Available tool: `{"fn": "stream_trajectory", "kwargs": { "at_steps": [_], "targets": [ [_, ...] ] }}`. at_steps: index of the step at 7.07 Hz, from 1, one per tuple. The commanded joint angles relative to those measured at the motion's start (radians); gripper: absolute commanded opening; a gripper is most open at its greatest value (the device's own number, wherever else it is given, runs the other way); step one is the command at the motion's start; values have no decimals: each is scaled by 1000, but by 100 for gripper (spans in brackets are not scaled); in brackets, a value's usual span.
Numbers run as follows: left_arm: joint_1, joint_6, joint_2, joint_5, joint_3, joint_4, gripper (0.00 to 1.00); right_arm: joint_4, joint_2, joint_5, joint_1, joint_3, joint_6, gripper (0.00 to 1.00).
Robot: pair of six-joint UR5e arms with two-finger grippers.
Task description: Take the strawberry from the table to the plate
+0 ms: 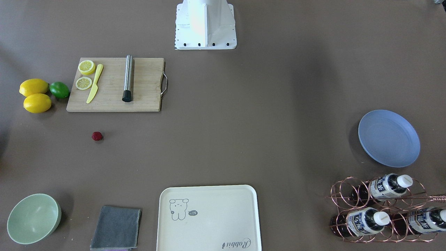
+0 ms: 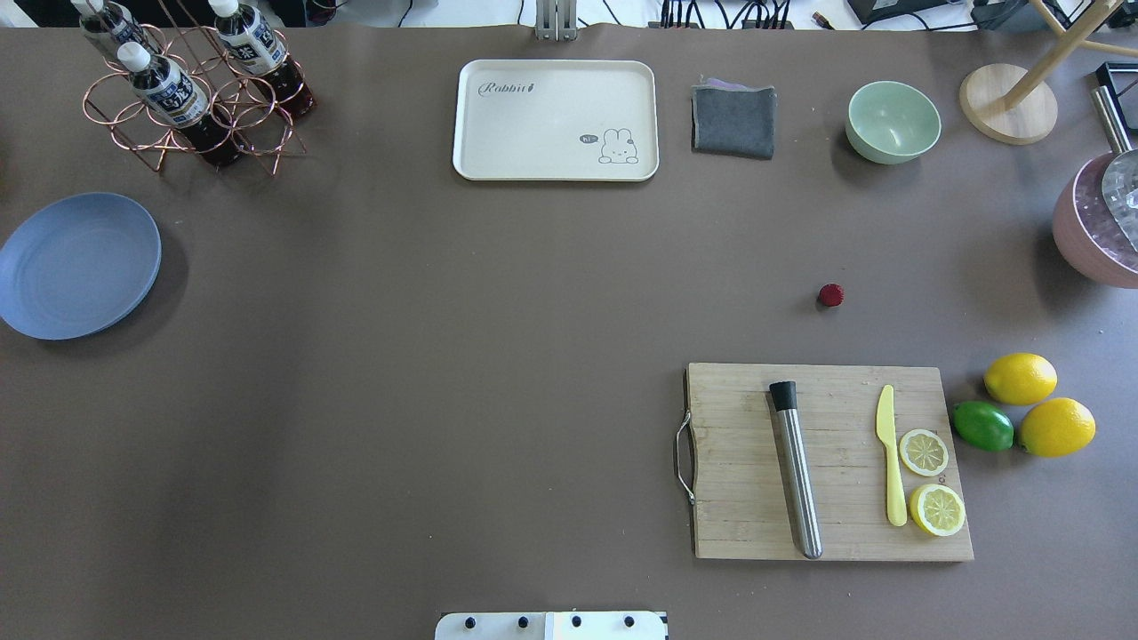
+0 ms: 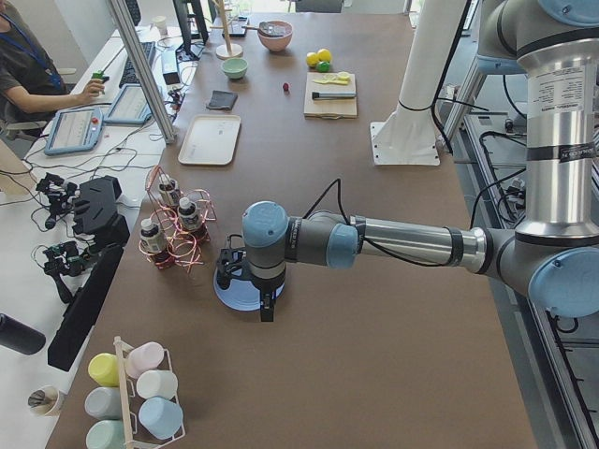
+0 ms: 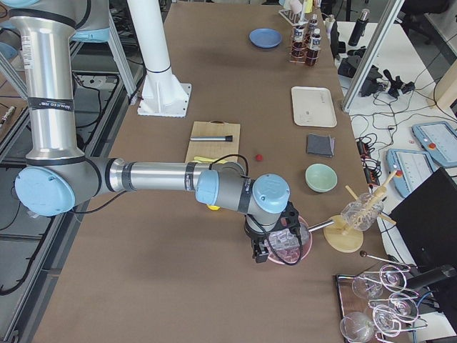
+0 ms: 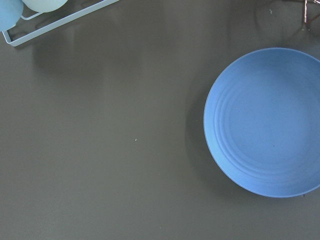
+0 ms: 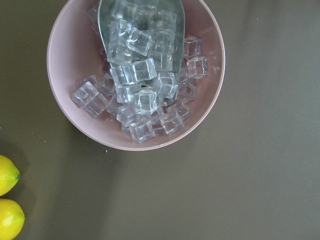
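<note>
The left pincer (image 3: 251, 297) is seen only from the end of the desk (image 2: 444, 356). It is hung high over the plate's edge, and nothing is seen to be gripped in it. How far its jaws are parted cannot be told. In its wrist view the plate is shown bare, with faint rings, lying flat on the brown covering.

The right pincer (image 4: 273, 254) is likewise seen only from the other end of the desk. It is poised above a pink bowl (image 6: 59, 75) heaped with ice cubes (image 6: 142, 75). Its opening cannot be told either, and no contact with the bowl can be made out.

The strawberry (image 2: 830, 294) is left lying on the desk, just beyond the far edge of the cutting board (image 2: 738, 498) and clear of it. It is touched by neither pincer. It is shown as a small, dark red, roundish lump, so no long axis or pointing end can be made out.

On the cutting board a metal rod (image 2: 797, 480) with a black tip, a yellow knife (image 2: 889, 462) and two lemon slices (image 2: 924, 452) are laid, the rod and the knife lengthwise toward the strawberry's side. Two lemons (image 2: 1020, 378) and a lime (image 2: 982, 425) are grouped just off the board's right end. The pink bowl is found farther out beyond that end. The plate is set well apart from the board, past its handle end, at the robot's far left.
</note>
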Motion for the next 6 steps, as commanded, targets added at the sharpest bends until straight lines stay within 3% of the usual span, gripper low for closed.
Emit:
{"fn": "stream_trajectory", "kwargs": {
  "at_steps": [1, 6],
  "targets": [
    [0, -2, 1, 0, 11, -2, 98, 0, -1, -1, 0, 5, -1, 100],
    [14, -1, -10, 0, 25, -3, 98, 72, -33, 1, -3, 1, -1, 100]
  ]
}}
